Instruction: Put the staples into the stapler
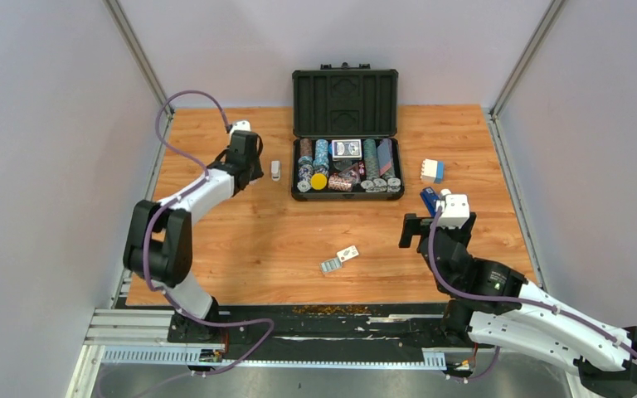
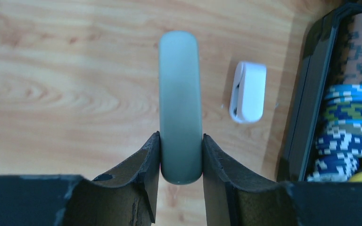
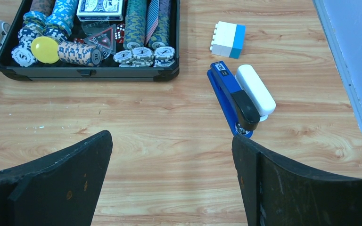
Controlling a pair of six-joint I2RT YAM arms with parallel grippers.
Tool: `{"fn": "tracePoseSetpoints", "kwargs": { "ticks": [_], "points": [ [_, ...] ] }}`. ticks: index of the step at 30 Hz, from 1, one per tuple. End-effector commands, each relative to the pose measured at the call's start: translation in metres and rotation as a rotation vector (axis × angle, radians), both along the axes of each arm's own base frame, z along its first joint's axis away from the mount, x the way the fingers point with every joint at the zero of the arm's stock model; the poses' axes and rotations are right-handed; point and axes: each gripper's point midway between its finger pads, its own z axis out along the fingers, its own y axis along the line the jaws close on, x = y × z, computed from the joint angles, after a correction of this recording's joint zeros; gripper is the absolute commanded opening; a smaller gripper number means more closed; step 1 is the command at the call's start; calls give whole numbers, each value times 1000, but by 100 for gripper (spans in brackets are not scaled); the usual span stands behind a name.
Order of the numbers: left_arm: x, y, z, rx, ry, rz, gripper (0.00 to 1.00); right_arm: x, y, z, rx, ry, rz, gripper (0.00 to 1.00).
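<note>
The grey-olive stapler (image 2: 180, 94) is gripped at its near end by the left gripper (image 2: 181, 137), jaws narrowed onto it, centre frame. A small white object (image 2: 249, 92) is seen just right. The staples (image 1: 330, 265) are spotted on the table, lower centre of the top view. The right gripper (image 3: 172, 139) is spread wide, nothing held, with the dark blue stapler (image 3: 233, 101) at upper right.

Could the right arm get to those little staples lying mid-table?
Probably yes: the right gripper is open and empty, and the staples lie on the table to its left with nothing between them.
</note>
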Motion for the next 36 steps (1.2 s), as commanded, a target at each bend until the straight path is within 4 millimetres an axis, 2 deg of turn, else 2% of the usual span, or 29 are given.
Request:
{"fn": "tracePoseSetpoints", "kwargs": {
  "ticks": [1,7,12,14,15,17,22,28,29,31,32,36],
  "points": [
    [49,-13,6,11,-27,-237,16,2,3,7,28,-25,11,100],
    [71,-18,-25,-21,46,-373,17,3,6,7,20,-30,29,100],
    [72,-22,-45,-20,94,-412,22,3,9,7,13,-30,45,100],
    [71,-18,-47,-9,103,-400,34,3,10,8,10,-29,49,100],
    [71,-16,-45,0,102,-393,44,3,11,9,10,-29,51,100],
    [69,-10,-38,18,95,-370,55,3,12,13,9,-32,64,100],
    [64,-1,1,52,32,-340,72,0,11,26,20,-34,87,100],
    [39,4,74,5,-111,-285,94,-7,-10,47,15,-40,50,100],
    [31,4,92,-13,-152,-281,98,-9,-16,51,17,-41,37,100],
    [12,4,123,-45,-228,-277,100,-12,-25,59,34,-52,13,100],
    [-5,6,145,-62,-278,-274,100,-13,-30,63,41,-60,3,100],
    [-62,18,197,-78,-408,-261,100,-18,-52,78,56,-95,-52,100]
  ]
}}
